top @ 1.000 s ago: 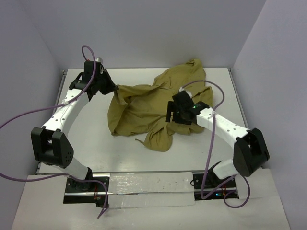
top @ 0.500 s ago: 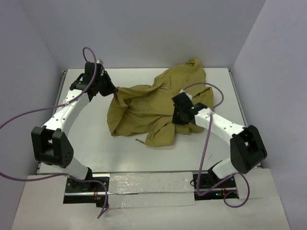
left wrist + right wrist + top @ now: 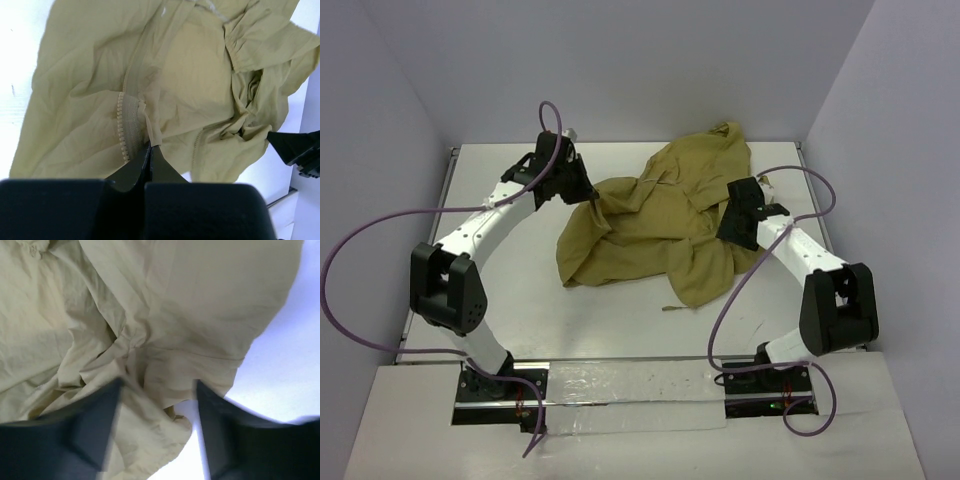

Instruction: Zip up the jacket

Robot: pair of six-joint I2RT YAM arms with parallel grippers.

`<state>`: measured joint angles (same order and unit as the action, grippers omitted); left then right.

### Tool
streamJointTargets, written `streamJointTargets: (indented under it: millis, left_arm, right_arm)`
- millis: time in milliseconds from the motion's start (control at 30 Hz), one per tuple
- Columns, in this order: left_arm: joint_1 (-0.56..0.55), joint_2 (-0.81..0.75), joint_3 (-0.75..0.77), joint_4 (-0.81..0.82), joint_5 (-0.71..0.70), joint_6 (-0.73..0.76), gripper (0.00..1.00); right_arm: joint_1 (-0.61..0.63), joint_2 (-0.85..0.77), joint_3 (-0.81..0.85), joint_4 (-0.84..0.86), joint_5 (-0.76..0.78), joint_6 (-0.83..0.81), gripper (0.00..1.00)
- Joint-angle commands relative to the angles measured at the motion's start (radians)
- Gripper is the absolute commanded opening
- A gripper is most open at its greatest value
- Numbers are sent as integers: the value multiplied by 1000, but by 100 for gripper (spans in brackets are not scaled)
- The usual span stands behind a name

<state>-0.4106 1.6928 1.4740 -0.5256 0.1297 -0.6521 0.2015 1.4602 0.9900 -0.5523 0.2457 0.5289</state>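
The olive-tan jacket (image 3: 655,225) lies crumpled across the middle and back of the white table. My left gripper (image 3: 592,194) is at its left edge, shut on the cloth beside a zipper track. In the left wrist view the jaws (image 3: 149,145) pinch a fold of the jacket (image 3: 200,65) next to a row of zipper teeth (image 3: 121,127). My right gripper (image 3: 732,228) is open above the jacket's right side. In the right wrist view its fingers (image 3: 100,415) stand wide apart over the cloth (image 3: 150,305), holding nothing.
The white table (image 3: 500,300) has raised edges at the left and right and grey walls around it. Purple cables (image 3: 370,240) loop off both arms. A thin cord end (image 3: 672,308) lies on the table in front of the jacket.
My left gripper has pulled the jacket's left edge to the right. My right gripper has moved right and back, and the jacket's front fold has shifted right with it.
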Motion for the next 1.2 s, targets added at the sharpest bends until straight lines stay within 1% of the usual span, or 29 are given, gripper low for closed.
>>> streamJointTargets:
  millis: [0,133,167,200,267,333,400,533,667,767,933,1167]
  left_arm:
    - [-10,-7,0,45,7,-9,0]
    - [-10,-1,-6,42,-1,-6,0]
    - [-10,2,-7,42,-5,-4,0]
    - [-10,5,-8,40,-9,-3,0]
    - [-9,11,-7,34,-13,0,0]
    - [-10,15,-6,30,-12,2,0]
    - [-10,18,-4,24,-13,2,0]
    - [-8,18,-3,25,-12,0,0]
    - [-10,18,0,20,-13,-2,0]
    - [-10,14,-8,20,-10,-4,0]
    - [-10,5,-21,24,-9,-7,0]
    - [-10,-4,-30,24,-12,-1,0]
  right_arm:
    - [40,-111,67,-47,41,-42,78]
    - [147,-202,52,-98,95,-40,77]
    - [177,-221,43,-102,89,-43,76]
    - [239,-258,24,-99,70,-46,72]
    - [363,-273,-13,-92,15,-55,65]
    - [455,-243,-33,-104,-16,-48,64]
    - [562,-198,-42,-125,-13,-37,65]
    - [650,-86,-60,-124,-44,-47,66]
    - [694,5,-65,-129,-54,-63,62]
    - [701,61,-63,-126,-36,-60,60]
    - [702,103,-59,-117,5,-43,53]
    - [702,134,-66,-106,65,-5,49]
